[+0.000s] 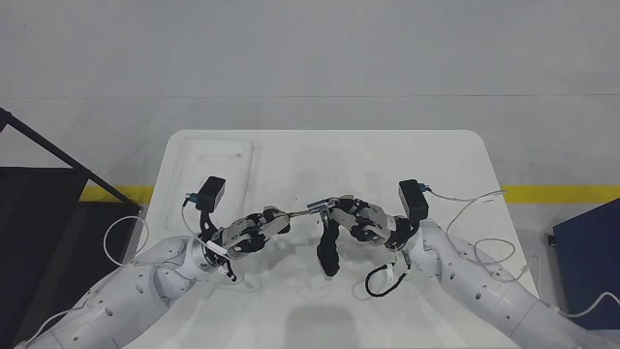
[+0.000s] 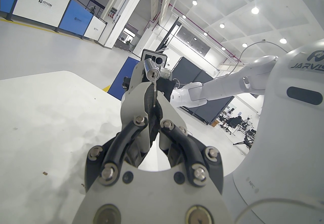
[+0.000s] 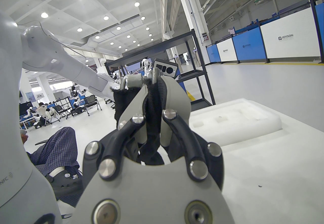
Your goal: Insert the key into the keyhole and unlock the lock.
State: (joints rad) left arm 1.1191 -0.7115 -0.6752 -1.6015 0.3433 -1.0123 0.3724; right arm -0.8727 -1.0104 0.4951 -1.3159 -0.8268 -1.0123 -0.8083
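Observation:
Above the middle of the white table [image 1: 407, 170], my left gripper [image 1: 276, 223] is shut on a thin metal key [image 2: 154, 94]. The key's tip meets the keyhole in the round face of the silver lock [image 2: 152, 72]; how deep it sits I cannot tell. My right gripper [image 1: 341, 216] faces it and is shut on the lock [image 3: 134, 81], whose shackle end sticks out beside the fingers. In the top view the key [image 1: 302, 213] bridges the two grippers at the lock [image 1: 323, 205]. A black strap [image 1: 328, 250] hangs down under the right gripper.
A white foam tray [image 1: 215, 160] with shallow recesses lies at the table's back left, also the tray [image 3: 238, 116] in the right wrist view. A black metal rack [image 3: 200, 75] stands beyond the table's left side. Loose cables [image 1: 465, 197] trail from both wrists.

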